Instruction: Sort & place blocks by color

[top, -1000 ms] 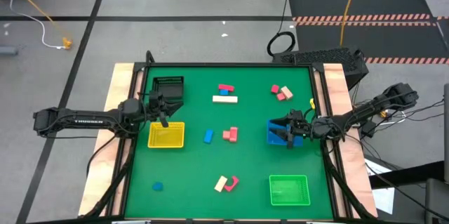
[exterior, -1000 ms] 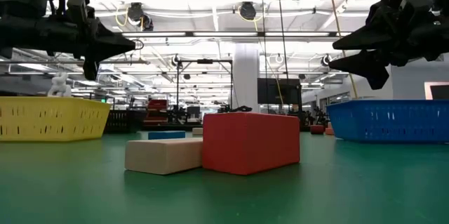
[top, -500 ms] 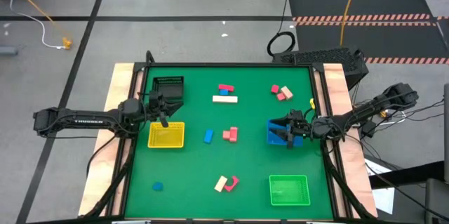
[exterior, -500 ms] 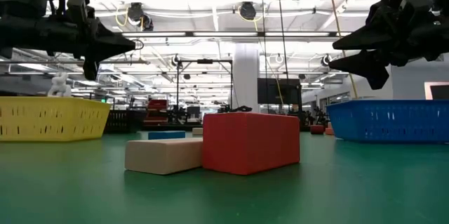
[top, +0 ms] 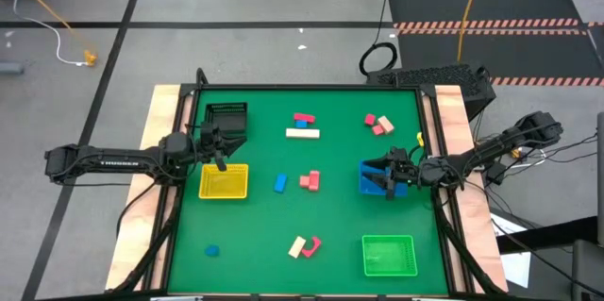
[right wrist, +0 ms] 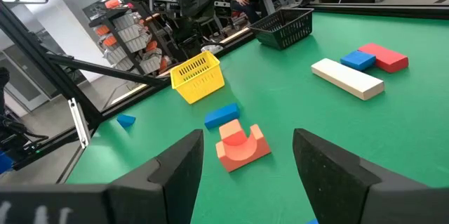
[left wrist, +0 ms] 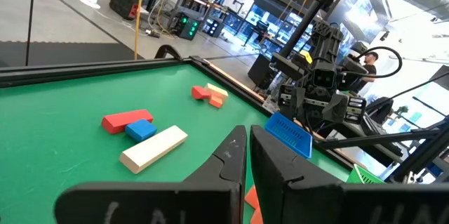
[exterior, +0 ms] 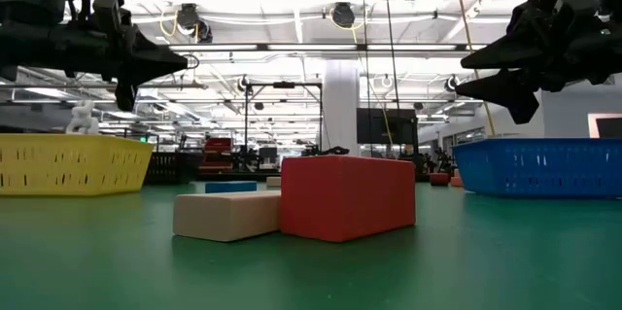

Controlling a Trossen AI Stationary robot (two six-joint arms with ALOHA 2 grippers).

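Ahead of the right claw [top: 386, 180], toward the table's middle, lie a pink block [top: 310, 181] and a blue block [top: 280, 183] side by side, both clear of its fingers. Farther off on one side sit a tan bar [top: 302, 133], beside a blue piece with a red one beyond it; on the other, a tan and pink pair [top: 304, 245] near the green tray [top: 388, 255]. Two pink pieces [top: 378, 125] lie near the far edge, a lone blue one [top: 212, 251] across the table. The right claw hangs over the blue tray [top: 368, 184], fingers spread wide and empty. The left claw [top: 223, 158], fingers pressed together on nothing, hovers between the black tray [top: 226, 115] and yellow tray [top: 224, 182].
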